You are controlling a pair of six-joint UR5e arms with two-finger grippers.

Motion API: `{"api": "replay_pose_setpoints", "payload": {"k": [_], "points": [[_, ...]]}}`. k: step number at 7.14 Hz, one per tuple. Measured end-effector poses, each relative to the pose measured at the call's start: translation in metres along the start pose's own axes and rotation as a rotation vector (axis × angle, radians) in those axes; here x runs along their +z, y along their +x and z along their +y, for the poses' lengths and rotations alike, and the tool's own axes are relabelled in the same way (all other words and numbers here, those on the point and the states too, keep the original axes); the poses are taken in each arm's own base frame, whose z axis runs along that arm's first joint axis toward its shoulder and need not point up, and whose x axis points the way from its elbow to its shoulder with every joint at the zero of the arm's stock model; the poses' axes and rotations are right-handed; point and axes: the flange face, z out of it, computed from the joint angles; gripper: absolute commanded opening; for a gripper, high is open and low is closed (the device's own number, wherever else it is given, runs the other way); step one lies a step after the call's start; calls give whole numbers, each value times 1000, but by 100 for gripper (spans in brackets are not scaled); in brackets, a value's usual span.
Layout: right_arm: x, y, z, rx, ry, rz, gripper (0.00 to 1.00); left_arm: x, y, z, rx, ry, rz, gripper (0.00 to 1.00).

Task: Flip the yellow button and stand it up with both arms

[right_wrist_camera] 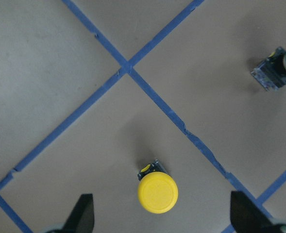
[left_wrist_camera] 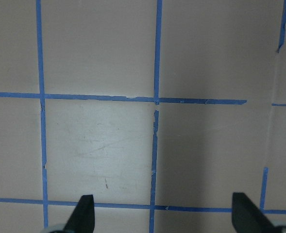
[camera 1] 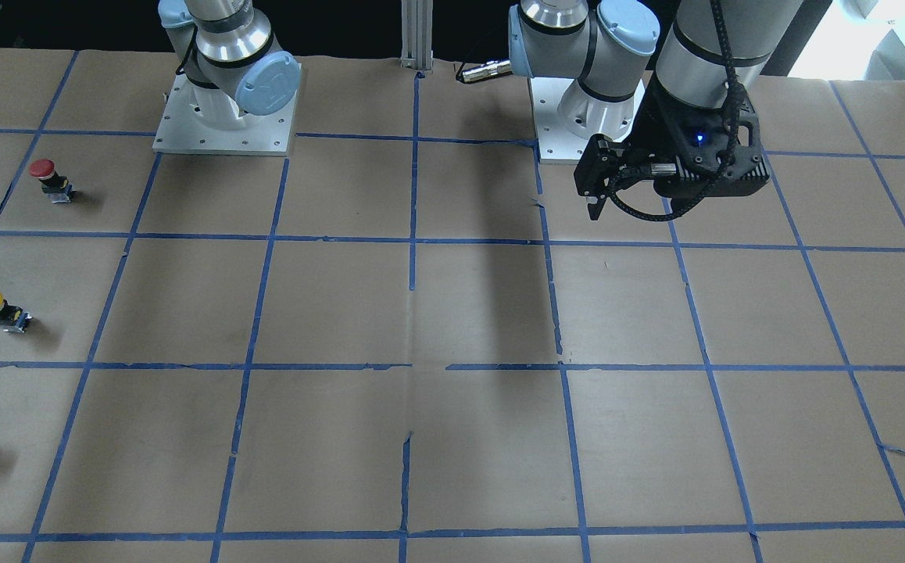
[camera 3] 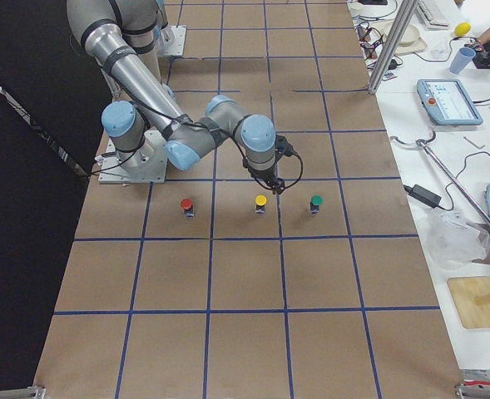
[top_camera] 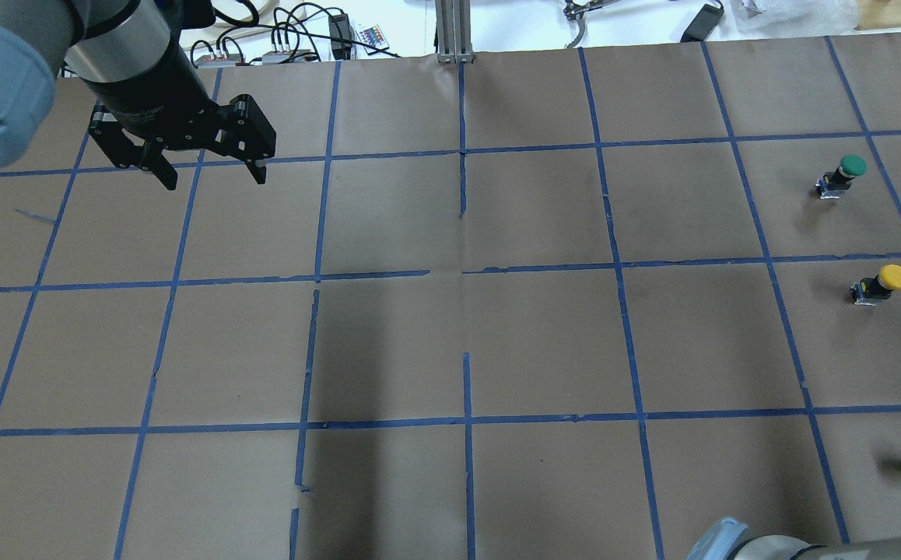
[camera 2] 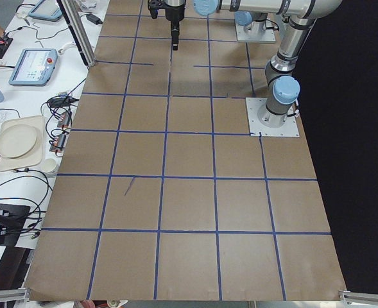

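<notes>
On the blue-taped brown table [top_camera: 544, 342], spotted the yellow button [right_wrist_camera: 157, 193] standing cap-up between red button [camera 1: 50, 178] and green button [top_camera: 843, 175], with right gripper [right_wrist_camera: 162, 219] spread wide over it and left gripper [top_camera: 215, 179] splayed too, well apart.

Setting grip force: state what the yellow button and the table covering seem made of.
Yellow button: cap looks like smooth moulded plastic, even colour, slight sheen; the dark base is probably plastic, mostly hidden. Table covering: likely brown paper, matte, with visible seams, gridded with blue tape torn in places.
</notes>
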Motion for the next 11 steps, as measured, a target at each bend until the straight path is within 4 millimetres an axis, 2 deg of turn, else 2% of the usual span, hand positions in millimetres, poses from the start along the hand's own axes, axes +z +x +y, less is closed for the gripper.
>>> {"api": "replay_pose_setpoints", "payload": {"k": [1, 3, 6, 8, 9, 11], "points": [[-22, -28, -16, 200, -6, -15, 100, -1, 0, 1, 0, 3, 2, 100], [-49, -93, -69, 537, -34, -14, 100, -5, -1, 1, 37, 10, 2, 100], [-63, -196, -143, 875, -90, 30, 100, -11, -2, -3, 60, 22, -3, 100], [-73, -261, -185, 929, -141, 77, 100, -13, -3, -4, 75, 27, -10, 100], [-86, -284, -196, 923, -166, 88, 100, -14, -3, -4, 78, 28, -12, 100], [-118, -302, -205, 915, -204, 88, 100, -13, -3, -4, 79, 26, -14, 100]]}}
